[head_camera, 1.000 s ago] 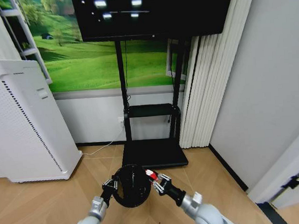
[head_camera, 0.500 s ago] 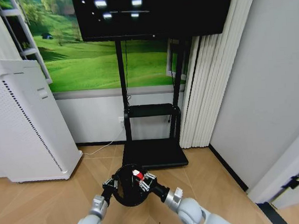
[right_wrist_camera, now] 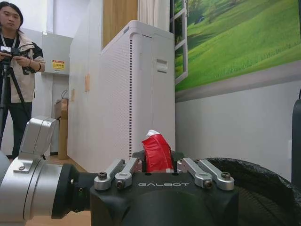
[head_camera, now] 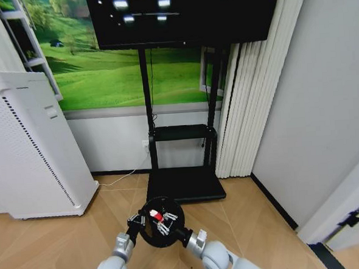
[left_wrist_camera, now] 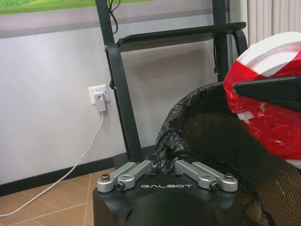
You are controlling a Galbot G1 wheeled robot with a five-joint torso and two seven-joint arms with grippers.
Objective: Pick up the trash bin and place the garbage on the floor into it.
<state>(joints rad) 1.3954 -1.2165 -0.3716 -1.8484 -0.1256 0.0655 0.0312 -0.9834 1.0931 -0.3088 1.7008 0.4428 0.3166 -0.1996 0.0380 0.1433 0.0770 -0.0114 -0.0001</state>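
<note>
The black trash bin (head_camera: 162, 223) hangs above the parquet floor (head_camera: 64, 245), held at its rim by my left gripper (head_camera: 138, 223). In the left wrist view those fingers (left_wrist_camera: 141, 168) pinch the bin's black liner bag (left_wrist_camera: 188, 122). My right gripper (head_camera: 161, 219) is over the bin's mouth, opening around a crumpled red-and-white wrapper (head_camera: 154, 215). The right wrist view shows the wrapper (right_wrist_camera: 156, 153) standing up between the fingers, with the bin's rim (right_wrist_camera: 254, 181) just beyond. The same wrapper (left_wrist_camera: 268, 103) looms large in the left wrist view, above the bin.
A black TV stand (head_camera: 184, 183) with a flat base stands just behind the bin. A tall white appliance (head_camera: 28, 150) is at the left, white curtains (head_camera: 251, 106) and a grey wall at the right. A wall socket with a white cable (left_wrist_camera: 99, 99) is behind the stand.
My right gripper has carried the wrapper leftward from the bin's right side to above its opening. The left gripper and bin have barely moved.
</note>
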